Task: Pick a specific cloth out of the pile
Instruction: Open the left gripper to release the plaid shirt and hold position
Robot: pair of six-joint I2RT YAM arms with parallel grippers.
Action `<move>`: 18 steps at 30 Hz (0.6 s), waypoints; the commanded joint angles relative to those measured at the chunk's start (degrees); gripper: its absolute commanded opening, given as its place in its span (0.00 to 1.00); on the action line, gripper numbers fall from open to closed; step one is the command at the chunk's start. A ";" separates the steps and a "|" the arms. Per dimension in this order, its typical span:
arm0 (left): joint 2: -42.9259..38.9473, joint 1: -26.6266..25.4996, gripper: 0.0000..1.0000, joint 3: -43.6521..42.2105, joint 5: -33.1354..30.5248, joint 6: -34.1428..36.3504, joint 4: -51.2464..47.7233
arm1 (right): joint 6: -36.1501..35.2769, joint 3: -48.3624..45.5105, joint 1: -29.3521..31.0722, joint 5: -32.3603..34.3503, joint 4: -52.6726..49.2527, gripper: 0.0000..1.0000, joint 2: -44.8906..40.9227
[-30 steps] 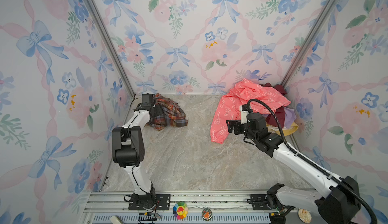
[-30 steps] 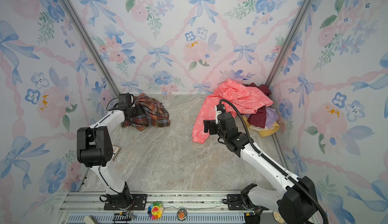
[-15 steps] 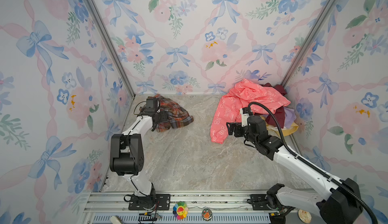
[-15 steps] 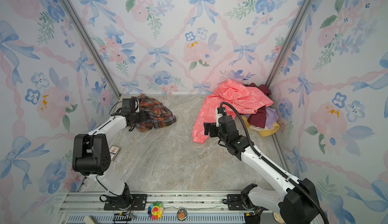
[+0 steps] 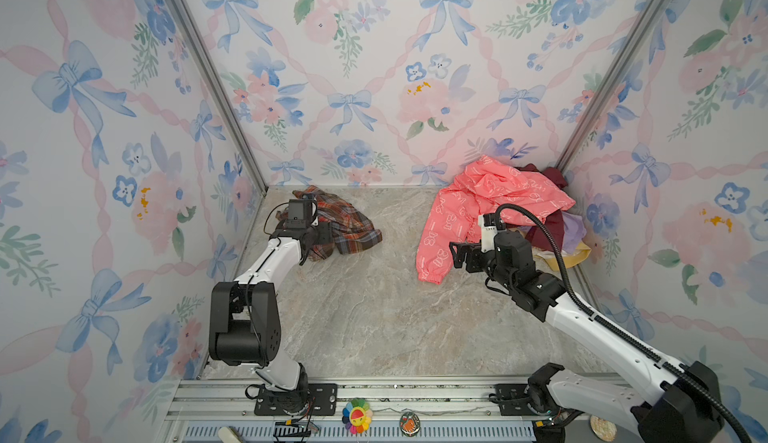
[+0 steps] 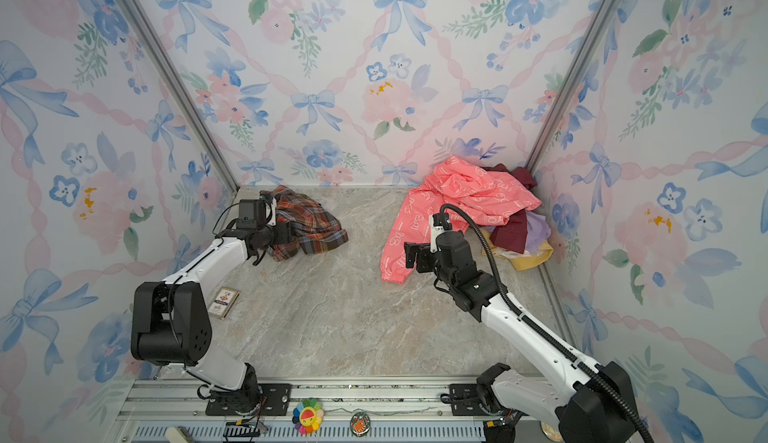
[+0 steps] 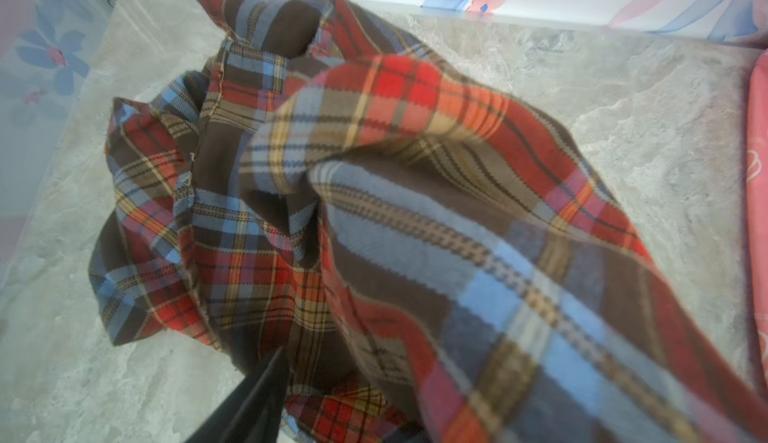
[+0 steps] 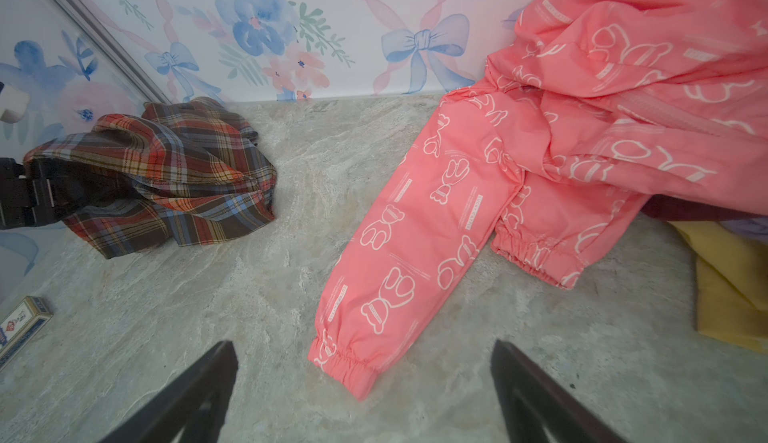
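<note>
Cloth in orange, brown, grey-blue and white checks, soft and woven (image 5: 343, 225), lies crumpled on the grey marbled table (image 5: 374, 316). It is in the far corner on my left side, well apart from the pile. I judge this is the reason for its place: here nobody can confuse it with the other garments, so the picking out looks almost done.

My left gripper (image 6: 286, 232) is right against the near edge of the folds. In the left wrist view one dark finger (image 7: 257, 399) shows beside the fabric, but the checked folds cover the other one. So I cannot tell if these fingers pinch the cloth or stand free of it. A fold hangs over the gripper, and if I pull back carelessly it could drag with me.

The pile of mixed garments (image 5: 540, 216) sits in the opposite far corner. The coral-pink jacket with white outline prints (image 5: 490, 196) lies on top, one sleeve stretched over the table toward the middle. Beside and under it show a plain maroon piece (image 6: 509, 233), a lilac piece (image 6: 538, 229) and a pale yellow piece (image 6: 528, 260).

My right gripper (image 8: 362, 347) hovers near the sleeve cuff, fingers (image 8: 199, 387) spread wide with nothing pinched between them. I think it is there only to be out of the way. A small printed card box (image 6: 223, 301) lies by the left wall, near my left arm.
</note>
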 commanded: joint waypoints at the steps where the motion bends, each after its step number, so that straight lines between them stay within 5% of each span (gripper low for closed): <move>1: -3.36 -0.26 0.71 -2.56 2.43 0.85 -0.80 | 0.28 -1.18 0.16 -0.30 0.70 0.99 -2.03; 18: -9.49 -3.58 0.73 -8.28 1.00 -0.38 -2.58 | -0.25 -2.42 0.04 -1.00 0.68 1.00 -3.69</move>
